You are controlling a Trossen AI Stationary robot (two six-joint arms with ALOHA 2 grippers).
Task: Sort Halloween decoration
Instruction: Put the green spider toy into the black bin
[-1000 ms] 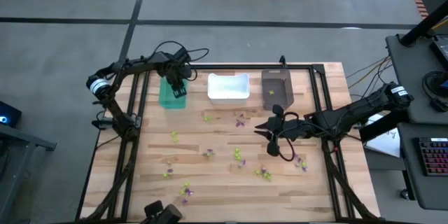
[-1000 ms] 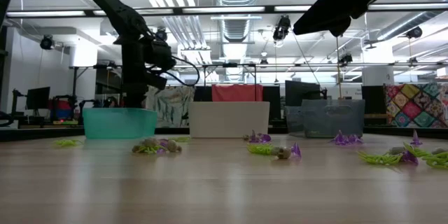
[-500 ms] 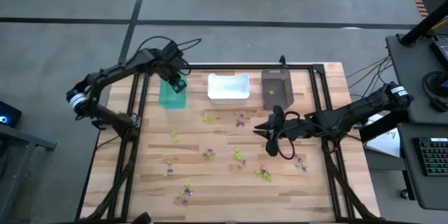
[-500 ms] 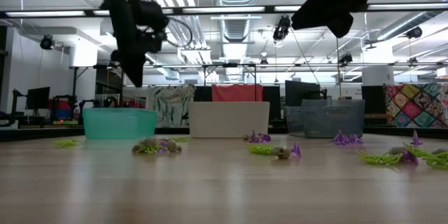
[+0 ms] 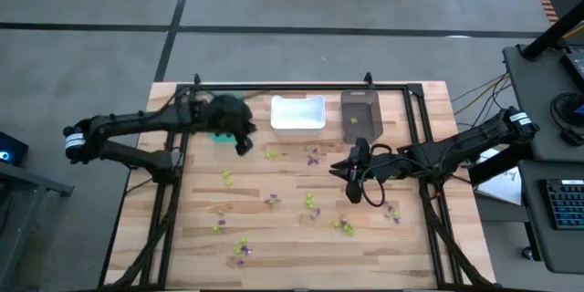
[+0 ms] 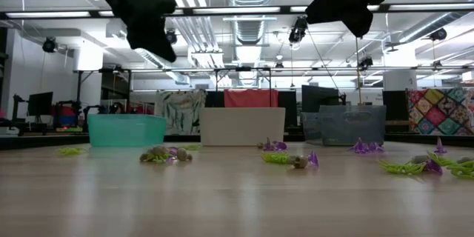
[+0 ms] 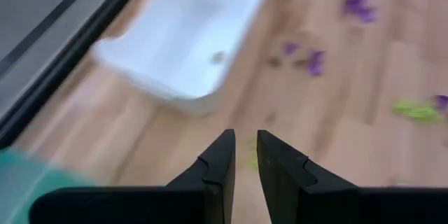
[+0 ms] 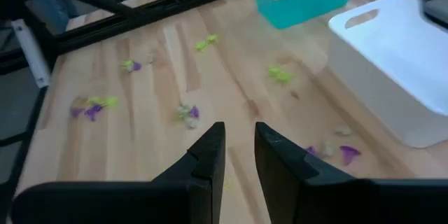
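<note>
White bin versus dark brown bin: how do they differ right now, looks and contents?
The white bin lies wide across the table's far side; the dark brown bin next to it runs lengthwise, narrower. The white bin is opaque and bright; the dark brown bin looks dim and smoky. In the left wrist view the white bin holds one small pale trinket; in the high view the dark brown bin shows a lime-green trinket. Both are rectangular, upright and open-topped.

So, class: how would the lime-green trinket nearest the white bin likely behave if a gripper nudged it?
The lime-green trinket is tiny beside the left gripper, so probably very light and apt to skid on the smooth table. It lies low and flat, so rolling seems unlikely.
</note>
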